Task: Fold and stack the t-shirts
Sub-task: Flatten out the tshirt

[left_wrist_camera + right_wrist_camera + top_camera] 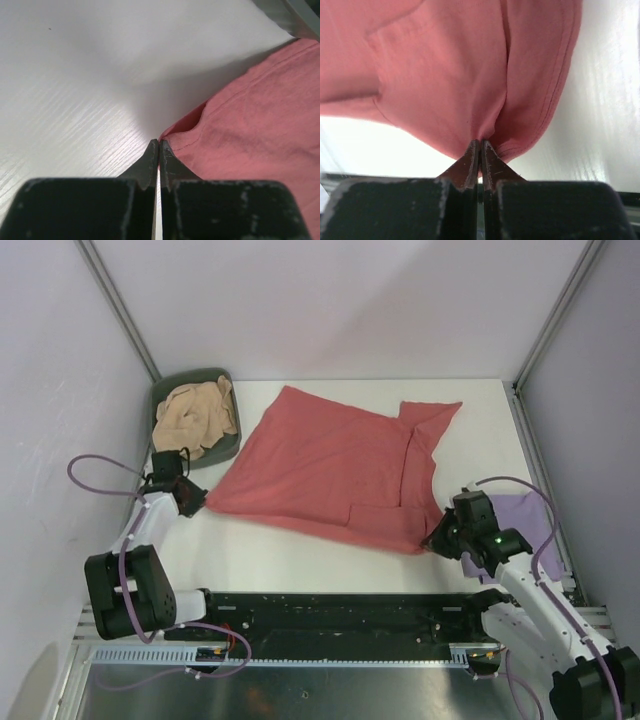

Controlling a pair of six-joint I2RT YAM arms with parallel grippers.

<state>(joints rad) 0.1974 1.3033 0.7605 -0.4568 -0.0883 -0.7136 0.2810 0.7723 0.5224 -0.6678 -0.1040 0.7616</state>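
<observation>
On the table (300, 562), two grippers (200, 502) (432, 538) pinch one red t-shirt (330, 465).

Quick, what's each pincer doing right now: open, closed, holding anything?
Left pincer: closed, pinching a corner of the salmon-red t-shirt.
Right pincer: closed on a bunched edge of the same shirt.

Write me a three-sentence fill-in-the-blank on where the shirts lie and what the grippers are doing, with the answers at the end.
1. The tan-beige t-shirt lies crumpled in the dark green bin at the far ___ corner of the table.
2. The left gripper and right gripper are each ___ on a near corner of the salmon-red t-shirt.
3. The lavender t-shirt lies at the table's ___ edge.

Missing words: left; shut; right.
</observation>
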